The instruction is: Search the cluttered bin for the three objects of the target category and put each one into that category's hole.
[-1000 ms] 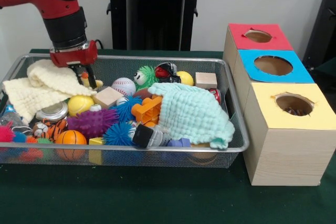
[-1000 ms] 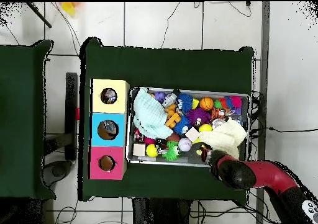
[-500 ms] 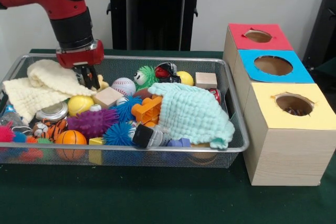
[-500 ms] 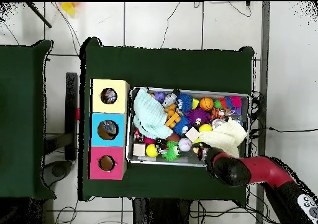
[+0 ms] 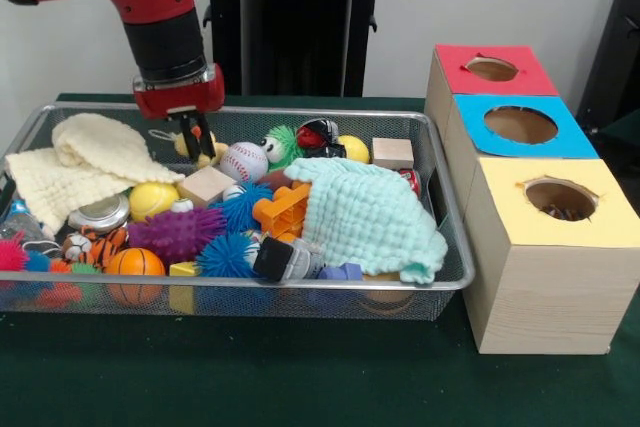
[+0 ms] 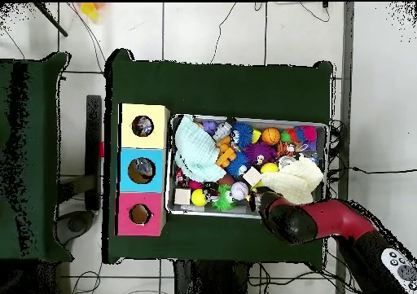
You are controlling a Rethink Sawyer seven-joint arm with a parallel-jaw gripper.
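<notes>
The wire bin fills the table's middle, with 3 holed boxes beside it: the yellow box, the blue box and the red box. Nothing shows which category is wanted. A mint cloth and a cream cloth cover part of the heap, so more targets may lie hidden beneath them. The gripper hangs low over the bin's back edge, its claw drawn nearly together on what looks like a small yellow toy, just beside the baseball. The toy seems light and probably soft and rounded, so it could slip. A pinch across its middle looks safest. The green spiky toy and the wooden block crowd close, and the route to the boxes crosses the whole pile.
</notes>
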